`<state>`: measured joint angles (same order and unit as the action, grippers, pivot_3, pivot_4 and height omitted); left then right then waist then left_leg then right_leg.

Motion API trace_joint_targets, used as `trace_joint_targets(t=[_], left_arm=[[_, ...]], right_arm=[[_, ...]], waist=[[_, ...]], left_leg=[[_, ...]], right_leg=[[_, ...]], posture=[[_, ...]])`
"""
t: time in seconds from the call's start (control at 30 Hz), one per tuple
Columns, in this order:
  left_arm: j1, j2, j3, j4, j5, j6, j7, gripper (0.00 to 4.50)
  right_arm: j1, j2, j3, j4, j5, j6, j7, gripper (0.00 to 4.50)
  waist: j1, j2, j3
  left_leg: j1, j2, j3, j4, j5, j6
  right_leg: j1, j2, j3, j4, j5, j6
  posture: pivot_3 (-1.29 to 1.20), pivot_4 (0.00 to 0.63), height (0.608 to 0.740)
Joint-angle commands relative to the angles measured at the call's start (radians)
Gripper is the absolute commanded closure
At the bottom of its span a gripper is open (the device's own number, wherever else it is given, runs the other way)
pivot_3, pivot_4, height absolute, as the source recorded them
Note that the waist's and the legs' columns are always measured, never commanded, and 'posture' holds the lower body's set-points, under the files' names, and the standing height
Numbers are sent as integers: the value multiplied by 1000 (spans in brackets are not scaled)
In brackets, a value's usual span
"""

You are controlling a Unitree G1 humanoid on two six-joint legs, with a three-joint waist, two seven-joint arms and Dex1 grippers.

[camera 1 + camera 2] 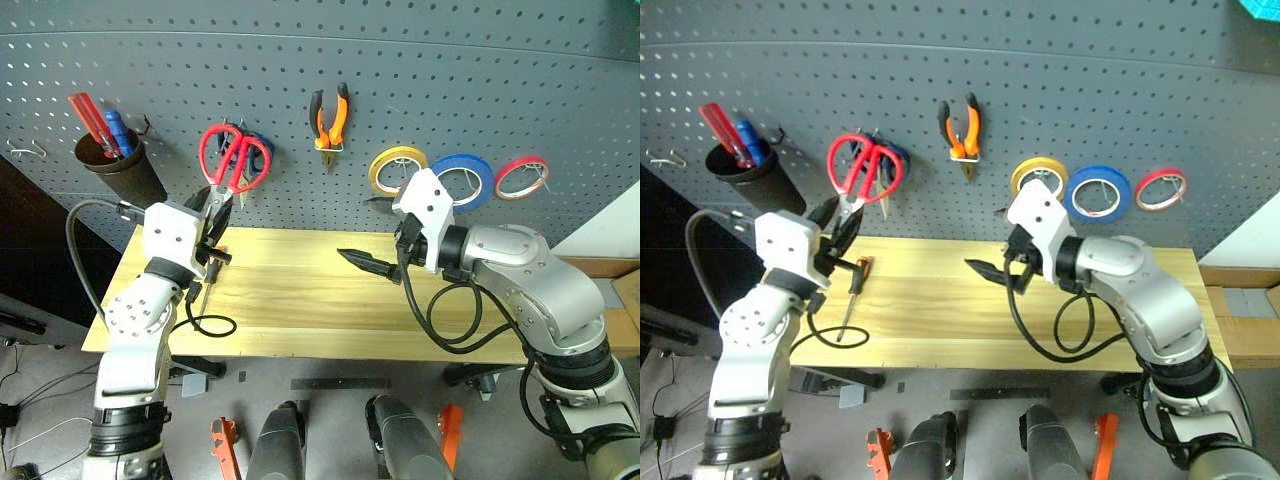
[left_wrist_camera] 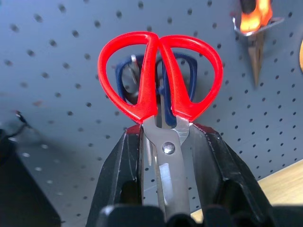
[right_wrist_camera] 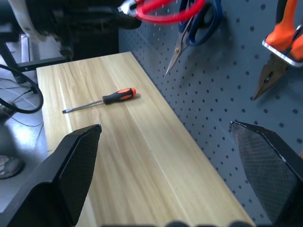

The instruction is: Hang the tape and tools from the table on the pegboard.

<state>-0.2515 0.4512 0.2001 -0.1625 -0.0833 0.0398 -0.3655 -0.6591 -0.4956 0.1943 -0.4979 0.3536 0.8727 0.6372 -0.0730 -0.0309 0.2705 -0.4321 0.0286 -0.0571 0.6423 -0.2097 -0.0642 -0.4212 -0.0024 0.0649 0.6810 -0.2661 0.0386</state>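
Clearly, in the left eye view the left end effector (image 1: 212,215) is clamped on the blades of the red-handled scissors (image 1: 236,160), holding them handles-up in front of the pegboard (image 1: 300,80), over the blue-handled scissors (image 1: 258,143) already hanging there; the pliers (image 1: 329,117) hang further along, then the blue tape between the yellow roll (image 1: 397,168) and the red roll (image 1: 521,177). In the right eye view the screwdriver (image 1: 854,290) lies near the left end of the tabletop (image 1: 1040,300), while the right end effector (image 1: 985,268) hovers over the middle with its jaws wide apart and nothing in them. From the left wrist view the grip sits around the pivot, leaving both handle loops free; the scissors look rigid and light, and the smooth steel could slip, so hooking by a loop seems right. From the right wrist view the screwdriver looks slim and prone to rolling; its rubbery handle seems the better place to take hold.
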Motion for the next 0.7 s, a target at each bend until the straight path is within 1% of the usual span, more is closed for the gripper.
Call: trace_joint_targets(t=[0.03, 0.33, 0.4, 0.53, 0.57, 0.6, 0.63, 0.67, 0.7], left_arm=[[-52, 18, -25, 57, 6, -54, -30, 3415], [-45, 9, -45, 154, 38, -61, -10, 3415], [-39, 0, -39, 159, 26, -52, -6, 2664], [-29, -10, -35, 156, 19, -28, 0, 1375], [-20, -15, -31, 156, 14, 2, 5, 992], [-7, -18, -27, 157, 11, 39, 11, 738], [7, -20, -24, 157, 8, 75, 13, 347], [20, -21, -19, 160, -1, 121, 16, 45], [29, -23, -10, 158, -15, 160, 18, 45]], right_arm=[[-34, 9, 4, -16, -11, -37, -7, 0], [-120, 102, -45, -9, -1, -100, -53, 0], [-125, 105, -40, -3, -6, -107, -51, 0], [-122, 110, -29, 3, -10, -109, -52, 0], [-114, 110, -21, 3, -13, -101, -54, 0], [-103, 110, -12, 2, -14, -89, -57, 0], [-91, 110, -5, 1, -15, -74, -63, 0], [-76, 112, 6, 0, -20, -54, -75, 0], [-63, 115, 16, -3, -24, -35, -87, 0]], waist=[[0, 0, 0], [-8, 0, 0], [-7, 0, 0], [-7, 0, 0], [-8, 0, 0], [-8, 0, 0], [-8, 0, 0], [-9, 0, 0], [-11, 0, 0]], left_leg=[[0, 0, 0, 0, 0, 0], [0, 0, 0, 0, 0, 0], [0, 0, 0, 0, 0, 0], [0, 0, -1, 0, 0, 0], [0, 0, -1, 0, 0, 0], [0, 0, -1, 0, 0, 0], [0, 0, -1, 0, 0, 0], [0, 0, -1, 0, 0, 0], [0, 0, 0, 0, 0, 0]], right_leg=[[0, 0, 0, 0, 0, 0], [0, 0, 0, 1, 0, 0], [0, 0, 0, 1, 0, 0], [0, -1, 0, 1, 0, 0], [0, -1, 0, 1, 0, 0], [0, -1, 0, 1, 0, 0], [0, 0, 0, 1, 0, 0], [0, 0, 0, 1, 0, 0], [0, 0, 0, 1, 0, 0]], posture=[[-69, 231, 740], [-85, 240, 740], [-85, 241, 740], [-81, 247, 740], [-79, 249, 740], [-79, 251, 740], [-78, 254, 740], [-78, 255, 740], [-79, 259, 740]])
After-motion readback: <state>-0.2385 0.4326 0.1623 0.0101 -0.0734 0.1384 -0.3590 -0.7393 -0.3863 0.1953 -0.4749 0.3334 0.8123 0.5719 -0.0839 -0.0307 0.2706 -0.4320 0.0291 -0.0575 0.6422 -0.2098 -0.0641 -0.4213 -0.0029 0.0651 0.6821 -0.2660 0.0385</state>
